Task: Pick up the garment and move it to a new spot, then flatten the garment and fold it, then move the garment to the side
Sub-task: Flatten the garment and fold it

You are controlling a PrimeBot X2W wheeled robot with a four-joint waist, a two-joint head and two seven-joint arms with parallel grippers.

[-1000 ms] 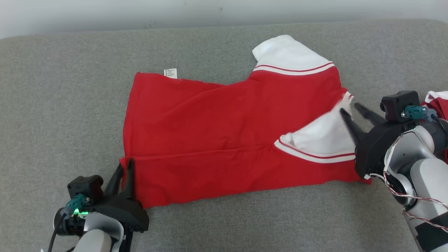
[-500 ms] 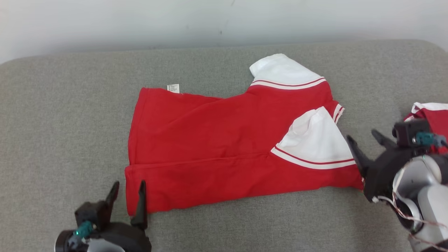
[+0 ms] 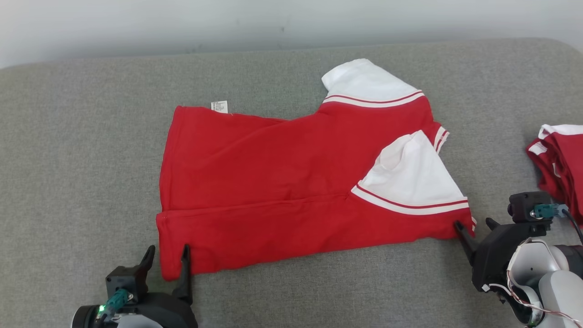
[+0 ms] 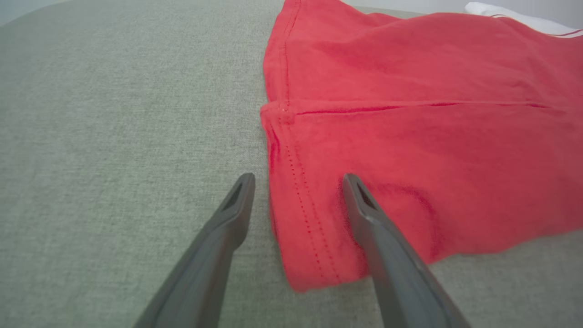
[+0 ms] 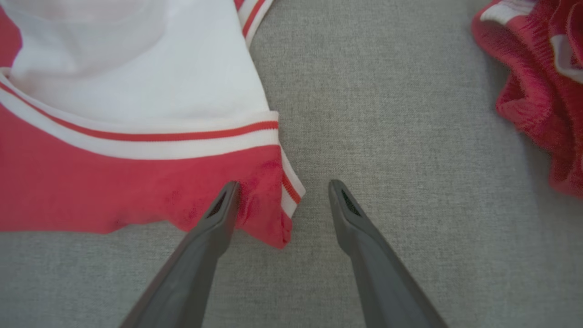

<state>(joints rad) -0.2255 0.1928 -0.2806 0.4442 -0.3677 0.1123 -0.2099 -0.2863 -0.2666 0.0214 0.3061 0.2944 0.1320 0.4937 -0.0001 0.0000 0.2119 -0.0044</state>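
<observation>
A red garment (image 3: 273,182) with white sleeves lies flat on the grey cushion (image 3: 82,159), its near long edge folded over. My left gripper (image 3: 166,250) is open at the garment's near left corner (image 4: 309,218), one finger on the cloth and one on the cushion. My right gripper (image 3: 473,224) is open at the near right corner (image 5: 268,205), its left finger over the red hem and its right finger over bare cushion. Nothing is held by either.
A second red and white garment (image 3: 558,157) lies bunched at the right edge of the cushion, also in the right wrist view (image 5: 542,91). A pale wall (image 3: 182,23) runs behind the cushion's far edge.
The camera has shifted. My right gripper has drawn back from the white sleeve to the near right corner. My left gripper has opened and now straddles the near left corner.
</observation>
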